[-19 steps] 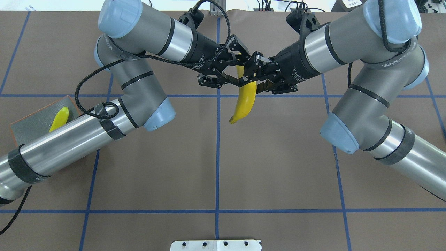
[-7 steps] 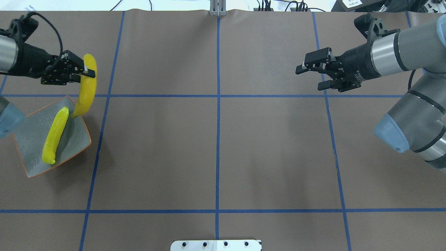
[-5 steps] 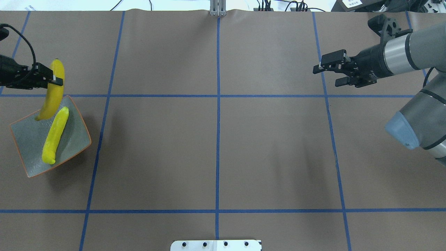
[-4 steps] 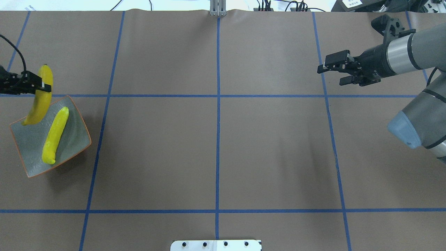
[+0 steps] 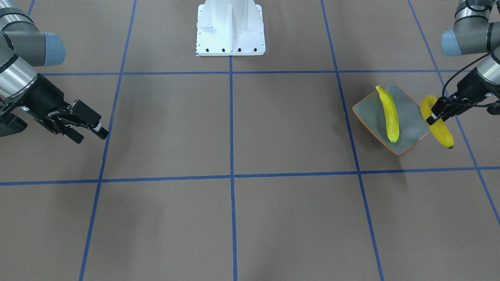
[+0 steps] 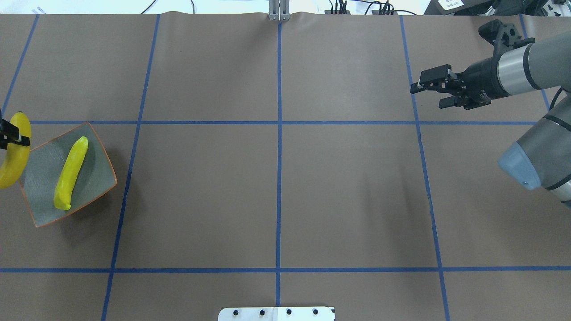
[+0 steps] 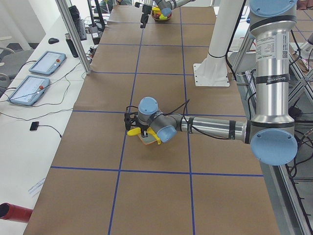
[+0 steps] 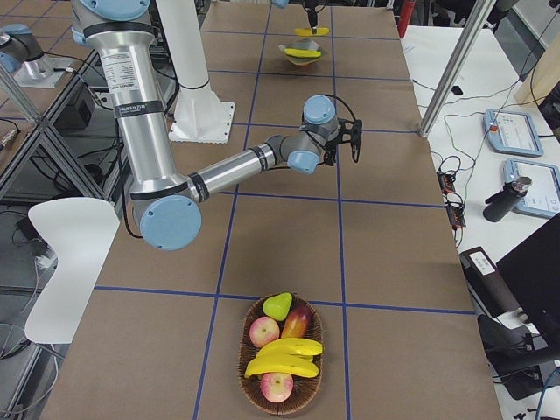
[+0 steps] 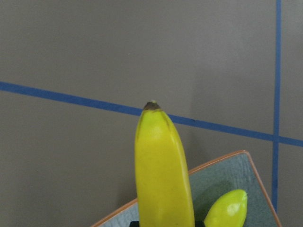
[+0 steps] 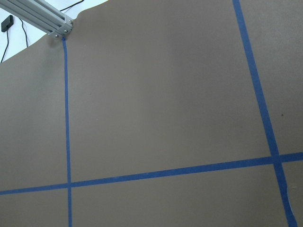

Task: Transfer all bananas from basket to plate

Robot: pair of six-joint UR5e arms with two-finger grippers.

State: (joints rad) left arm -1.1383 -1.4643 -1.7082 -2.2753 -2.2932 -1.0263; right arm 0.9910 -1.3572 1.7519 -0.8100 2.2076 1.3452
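Note:
The grey-green plate (image 6: 96,176) with its orange rim sits at the table's left end and also shows in the front view (image 5: 412,117). One banana (image 6: 70,173) lies on it. My left gripper (image 5: 434,114) is shut on a second banana (image 6: 13,156), held above the plate's outer edge; the wrist view shows that banana (image 9: 161,170) over the plate's rim. My right gripper (image 6: 427,95) is open and empty above the table's right half. Two more bananas (image 8: 282,357) lie in the wicker basket (image 8: 242,367) at the far right end.
The basket also holds apples (image 8: 262,331) and a green pear (image 8: 278,305). The white robot base (image 5: 230,31) stands at the table's middle near edge. An aluminium post (image 6: 278,13) stands at the far edge. Tablets (image 7: 46,61) lie on the side desk.
The banana, held by both grippers at the table's centre, went leftward in my left gripper to the plate's outer edge. My right gripper let go, opened and drew back right.

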